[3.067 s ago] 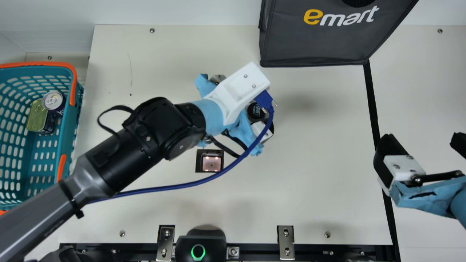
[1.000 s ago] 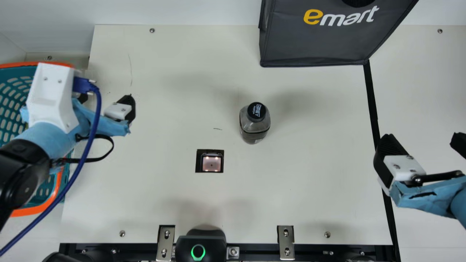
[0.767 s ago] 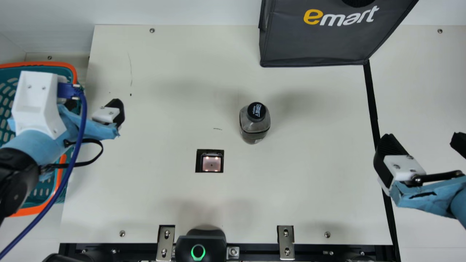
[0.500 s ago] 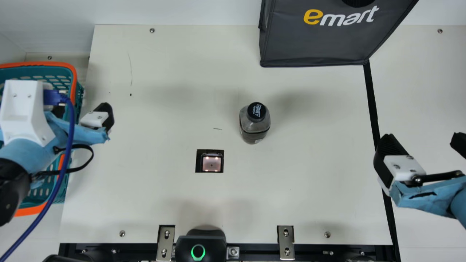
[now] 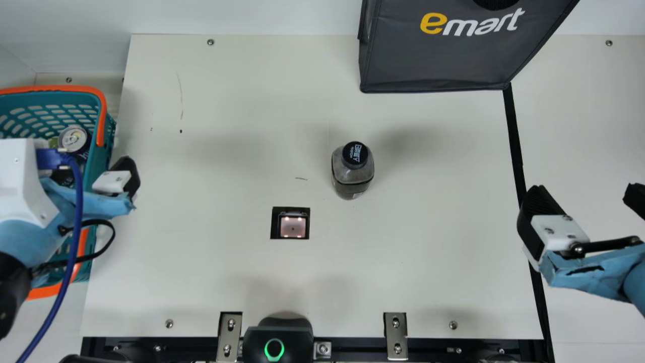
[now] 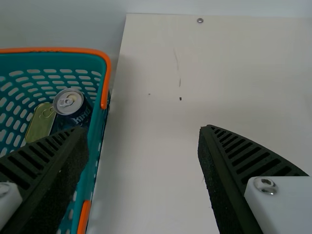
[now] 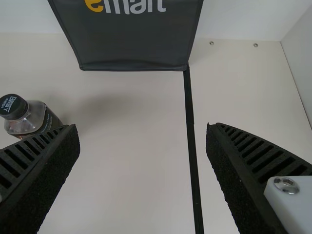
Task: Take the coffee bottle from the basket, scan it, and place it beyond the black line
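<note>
Currently coffee bottle (image 5: 351, 176) upright mid-frame, left of black line (image 5: 514, 136).
My left gripper (image 5: 95, 170) gapes by basket (image 5: 103, 111), frame left; right gripper (image 5: 585, 194) spread, frame right.

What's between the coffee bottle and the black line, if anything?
Nothing visible stands between bottle and black line. The right gripper hangs over the line; the bag stands at the line's far end, off the direct way.

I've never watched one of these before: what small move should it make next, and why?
Probably ease the open right claw toward the bottle, which stands ungripped between the scanner and the black line, while the left claw is away by the basket.
</note>
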Robot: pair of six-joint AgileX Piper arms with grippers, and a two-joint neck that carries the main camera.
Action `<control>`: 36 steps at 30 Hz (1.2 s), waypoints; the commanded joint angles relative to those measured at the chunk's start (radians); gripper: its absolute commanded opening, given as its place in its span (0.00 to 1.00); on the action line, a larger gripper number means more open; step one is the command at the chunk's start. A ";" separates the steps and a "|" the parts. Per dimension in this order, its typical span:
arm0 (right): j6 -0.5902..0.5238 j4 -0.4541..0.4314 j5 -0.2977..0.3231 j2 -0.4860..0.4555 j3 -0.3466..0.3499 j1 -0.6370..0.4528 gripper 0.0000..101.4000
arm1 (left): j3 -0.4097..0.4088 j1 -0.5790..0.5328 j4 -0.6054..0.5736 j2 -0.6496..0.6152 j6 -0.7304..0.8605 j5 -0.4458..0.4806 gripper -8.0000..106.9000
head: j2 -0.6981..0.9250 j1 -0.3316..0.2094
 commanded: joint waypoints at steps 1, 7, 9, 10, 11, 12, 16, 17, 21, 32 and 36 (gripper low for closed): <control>0.000 0.000 0.000 0.000 0.000 0.000 0.90 | 0.011 0.012 -0.004 -0.012 0.004 -0.002 0.85 | 0.003 -0.026; 0.000 0.000 0.000 0.000 0.000 0.000 0.90 | 0.043 0.060 -0.027 -0.057 0.025 -0.009 0.85 | 0.003 -0.026; 0.000 0.000 0.000 0.000 0.000 0.000 0.90 | 0.055 0.075 -0.035 -0.071 0.032 -0.014 0.85 | 0.003 -0.026; 0.000 0.000 0.000 0.000 0.000 0.000 0.90 | 0.061 0.083 -0.039 -0.079 0.036 -0.016 0.85 | 0.003 -0.026; 0.000 0.000 0.000 0.000 0.000 0.000 0.90 | 0.067 0.092 -0.046 -0.087 0.042 -0.017 0.85 | 0.003 -0.026; 0.000 0.000 0.000 0.000 0.000 0.000 0.90 | 0.074 0.099 -0.050 -0.094 0.047 -0.017 0.85 | 0.003 -0.026; 0.000 0.000 0.000 0.000 0.000 0.000 0.90 | 0.100 0.132 -0.074 -0.125 0.073 -0.017 0.85 | 0.003 -0.026; 0.000 0.000 0.000 0.000 0.000 0.000 0.90 | 0.106 0.139 -0.080 -0.133 0.079 -0.016 0.85 | 0.003 -0.026; 0.000 0.000 0.000 0.000 0.000 0.000 0.90 | 0.127 0.169 -0.103 -0.162 0.105 -0.010 0.85 | 0.003 -0.026; 0.000 0.000 0.000 0.000 0.000 0.000 0.90 | 0.158 0.239 -0.156 -0.223 0.169 0.012 0.85 | 0.003 -0.026; 0.000 0.000 0.000 0.000 0.000 0.000 0.90 | 0.170 0.255 -0.165 -0.244 0.184 0.011 0.85 | 0.003 -0.026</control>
